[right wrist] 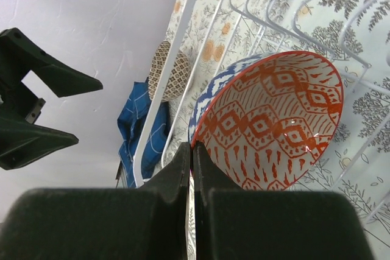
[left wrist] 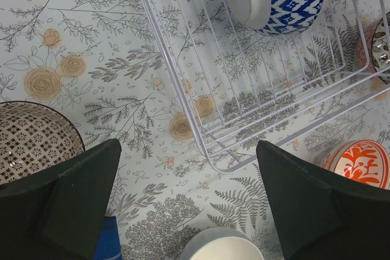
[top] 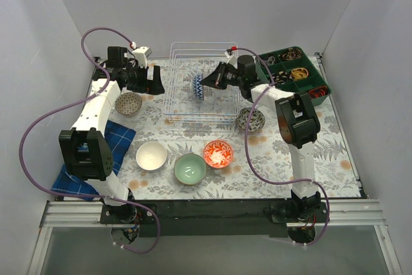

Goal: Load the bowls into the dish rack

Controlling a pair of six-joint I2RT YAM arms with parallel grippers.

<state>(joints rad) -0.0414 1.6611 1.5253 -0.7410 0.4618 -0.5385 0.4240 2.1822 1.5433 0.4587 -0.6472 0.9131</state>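
- Grey walls stand on three sides of a table (top: 335, 146) covered with a cloth of leaves and flowers.
- A dish rack (top: 193, 118) of thin white wire sits at the back of the table, near the middle.
- The right tool (top: 209, 82) pokes into the rack from the right side.
- Its two fingers are squeezed onto the rim of the blue-and-white bowl (top: 198, 86), so it is pinching that bowl.
- This bowl is inside the rack, up on its edge. Its open side faces the right tool.
- From the right wrist, the inside of this bowl is white with an orange-red diamond pattern.
- The left tool (left wrist: 189, 205) hangs over the table just beside the left side of the rack. Its fingers are spread wide apart, with nothing between them.
- A dark checked bowl (top: 129, 103) sits on the table left of the rack, near the left tool.
- Three bowls sit in a row on the table in front of the rack: a white bowl (top: 151, 156), a green bowl (top: 190, 168) and an orange bowl (top: 217, 153).
- One more patterned bowl (top: 250, 120) sits on the table just beside the front right corner of the rack.
- A blue cloth (top: 119, 136) lies at the left side of the table, partly under the left arm.
- A dark green tray (top: 293, 72) with small things in it sits at the back right corner.
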